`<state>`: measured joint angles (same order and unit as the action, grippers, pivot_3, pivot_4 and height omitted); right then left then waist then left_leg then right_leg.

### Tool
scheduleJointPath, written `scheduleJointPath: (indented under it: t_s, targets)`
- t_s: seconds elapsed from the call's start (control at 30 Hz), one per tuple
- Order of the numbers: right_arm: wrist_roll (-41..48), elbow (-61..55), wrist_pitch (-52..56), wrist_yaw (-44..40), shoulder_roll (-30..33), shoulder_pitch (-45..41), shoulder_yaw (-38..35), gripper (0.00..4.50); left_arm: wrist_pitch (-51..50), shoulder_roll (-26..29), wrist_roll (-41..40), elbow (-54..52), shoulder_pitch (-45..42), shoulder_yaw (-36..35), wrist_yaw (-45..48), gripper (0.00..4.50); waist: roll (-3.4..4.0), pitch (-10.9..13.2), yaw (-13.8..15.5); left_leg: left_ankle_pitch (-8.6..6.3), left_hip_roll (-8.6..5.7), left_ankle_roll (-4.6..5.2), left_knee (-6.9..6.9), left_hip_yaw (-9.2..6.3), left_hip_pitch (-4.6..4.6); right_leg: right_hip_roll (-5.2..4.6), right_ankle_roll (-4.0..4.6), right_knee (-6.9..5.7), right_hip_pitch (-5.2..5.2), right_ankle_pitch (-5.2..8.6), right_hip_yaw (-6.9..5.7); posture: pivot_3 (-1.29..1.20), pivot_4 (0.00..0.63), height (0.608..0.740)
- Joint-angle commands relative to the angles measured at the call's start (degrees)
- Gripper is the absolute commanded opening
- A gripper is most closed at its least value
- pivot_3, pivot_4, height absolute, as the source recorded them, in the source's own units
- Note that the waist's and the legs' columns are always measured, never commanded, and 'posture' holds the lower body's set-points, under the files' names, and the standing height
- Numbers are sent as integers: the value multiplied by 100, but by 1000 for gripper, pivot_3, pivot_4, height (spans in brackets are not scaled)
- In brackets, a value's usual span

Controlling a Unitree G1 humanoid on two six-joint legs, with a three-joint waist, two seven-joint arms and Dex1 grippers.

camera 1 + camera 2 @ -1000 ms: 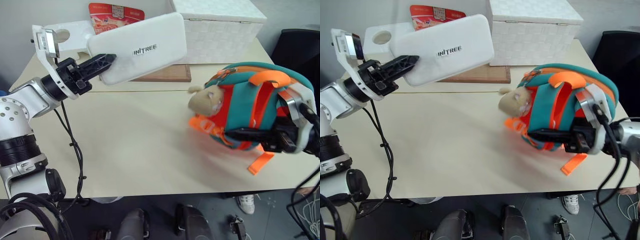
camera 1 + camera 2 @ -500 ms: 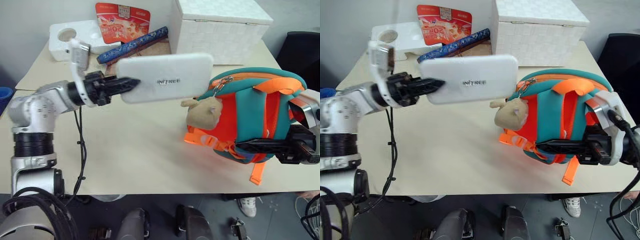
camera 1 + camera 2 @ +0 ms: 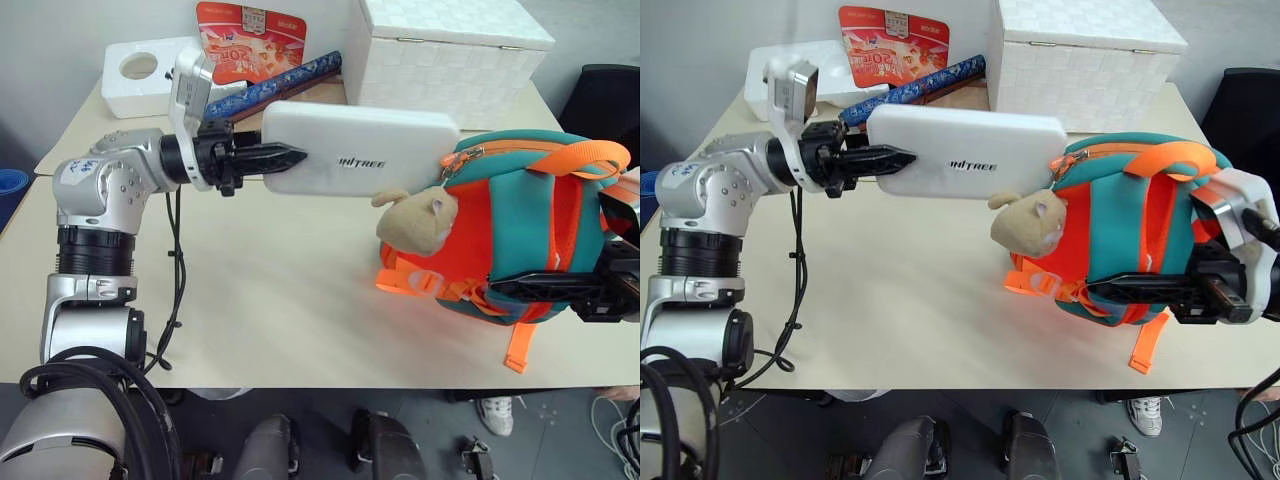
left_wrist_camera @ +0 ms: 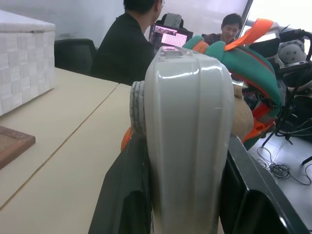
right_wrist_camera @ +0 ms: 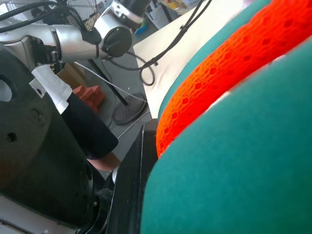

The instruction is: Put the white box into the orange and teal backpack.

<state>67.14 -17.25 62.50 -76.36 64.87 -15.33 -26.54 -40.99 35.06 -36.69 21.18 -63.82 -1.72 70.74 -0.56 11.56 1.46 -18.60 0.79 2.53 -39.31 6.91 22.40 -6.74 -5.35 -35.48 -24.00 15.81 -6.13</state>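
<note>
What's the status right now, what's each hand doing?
Left gripper shut on white box, level, its far end at the backpack top. Right gripper shut on backpack. Plush hamster hangs below.

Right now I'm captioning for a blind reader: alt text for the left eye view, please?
The left gripper holds the white box level above the table, its far end at the orange and teal backpack, which the right gripper grips.

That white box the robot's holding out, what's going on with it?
The left gripper holds the white box level above the table, its far end at the top zipper of the orange and teal backpack. The right gripper is shut on the backpack, propping it upright. The box is not inside yet.
</note>
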Motion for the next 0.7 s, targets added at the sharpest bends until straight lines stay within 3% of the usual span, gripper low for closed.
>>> scheduleJointPath:
  t_s: [0.03,0.23,0.5,0.7]
  targets:
    - [349,-350,13,-68,160,-45,-332,47,145,-39,-36,-414,-12,-17,240,1257,0,0,-3,0,0,0,0,0,0,0,0,0,0,0,0,0,150,740]
    - [267,-376,-91,70,99,-44,-250,47,1238,-66,880,-525,306,716,615,1257,0,0,-8,0,0,-1,-3,0,-2,2,0,-2,1,0,-2,0,150,740]
    - [174,-240,-160,150,56,-202,-40,47,2769,-711,1934,234,-28,1409,835,1257,0,0,13,-7,-1,9,-16,-6,0,-6,0,0,7,0,1,0,150,740]
    - [40,-175,-316,272,-68,-335,136,47,2736,-1340,1904,540,-361,1368,745,1257,0,0,-8,-14,1,13,-24,-3,0,-5,-1,-2,7,-1,-1,0,150,740]
